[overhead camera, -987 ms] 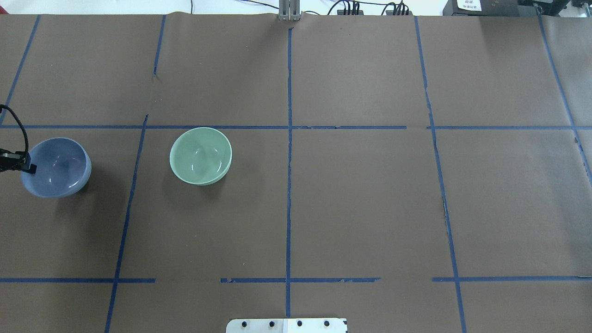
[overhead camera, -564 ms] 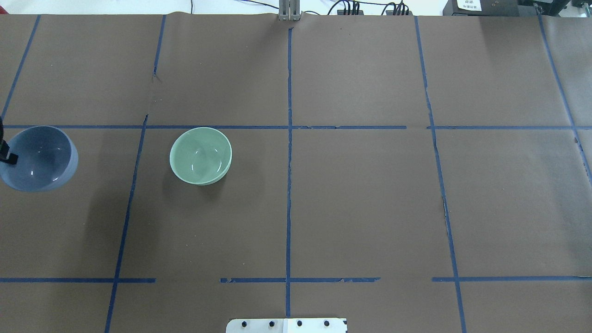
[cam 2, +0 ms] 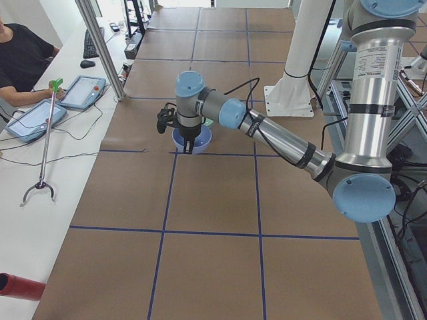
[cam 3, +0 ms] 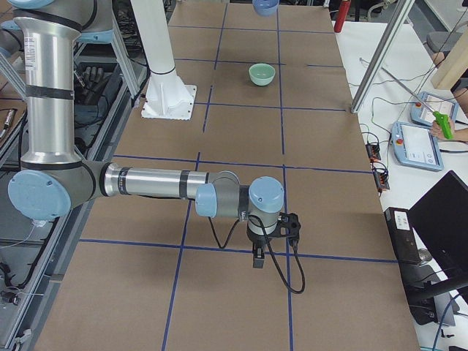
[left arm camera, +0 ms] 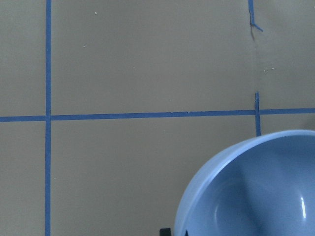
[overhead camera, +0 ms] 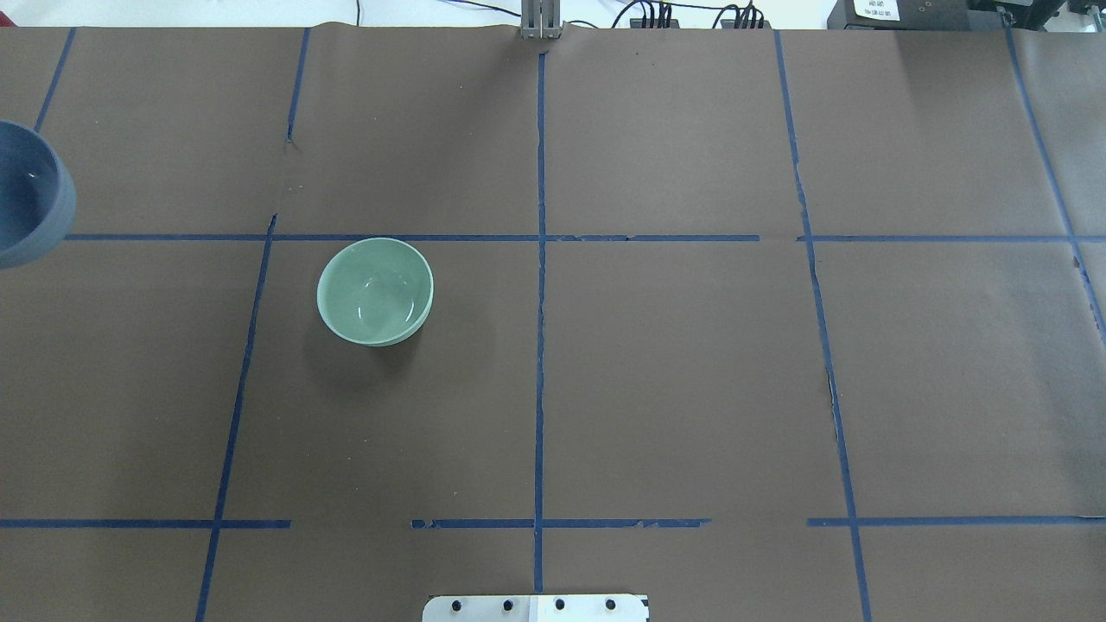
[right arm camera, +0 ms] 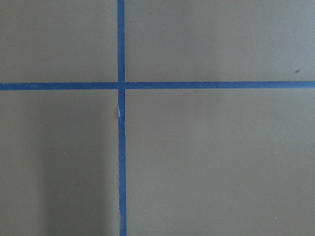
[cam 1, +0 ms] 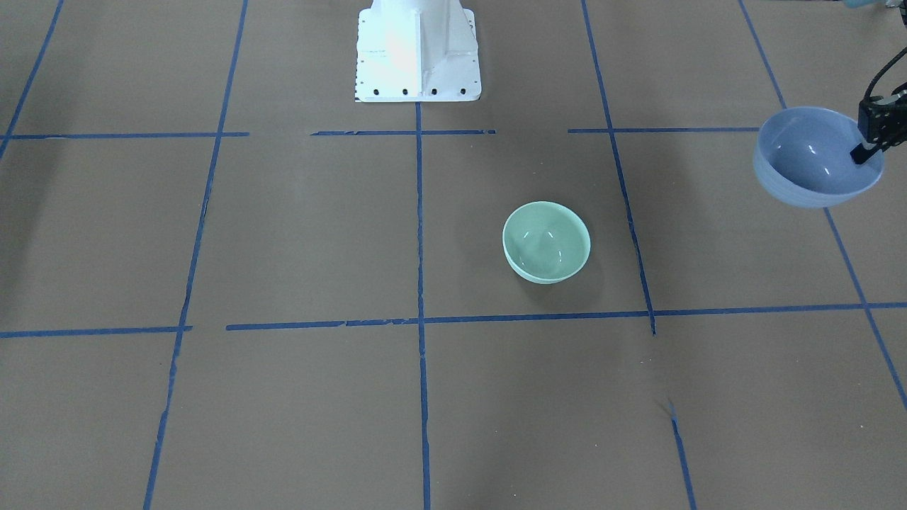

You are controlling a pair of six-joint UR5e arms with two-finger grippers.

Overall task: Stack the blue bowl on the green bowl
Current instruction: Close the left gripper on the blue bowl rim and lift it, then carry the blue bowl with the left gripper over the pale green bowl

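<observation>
The blue bowl (cam 1: 808,159) hangs in the air above the table at my far left, held by its rim. My left gripper (cam 1: 866,151) is shut on that rim, with one finger inside the bowl. The bowl also shows at the left edge of the overhead view (overhead camera: 26,199), in the left wrist view (left arm camera: 256,191) and in the exterior left view (cam 2: 193,139). The green bowl (cam 1: 546,242) stands upright and empty on the table (overhead camera: 375,291), well apart from the blue one. My right gripper (cam 3: 258,257) hovers over bare table far from both bowls; I cannot tell whether it is open or shut.
The brown table cover carries a blue tape grid (overhead camera: 540,259). The white robot base (cam 1: 418,49) stands at the near edge. Tablets (cam 2: 83,90), a grabber tool (cam 2: 43,143) and an operator (cam 2: 20,60) are on the side bench.
The blue bowl has risen off the table and moved toward the overhead view's left edge and upward. The left gripper has gone out of that view. The green bowl has not moved.
</observation>
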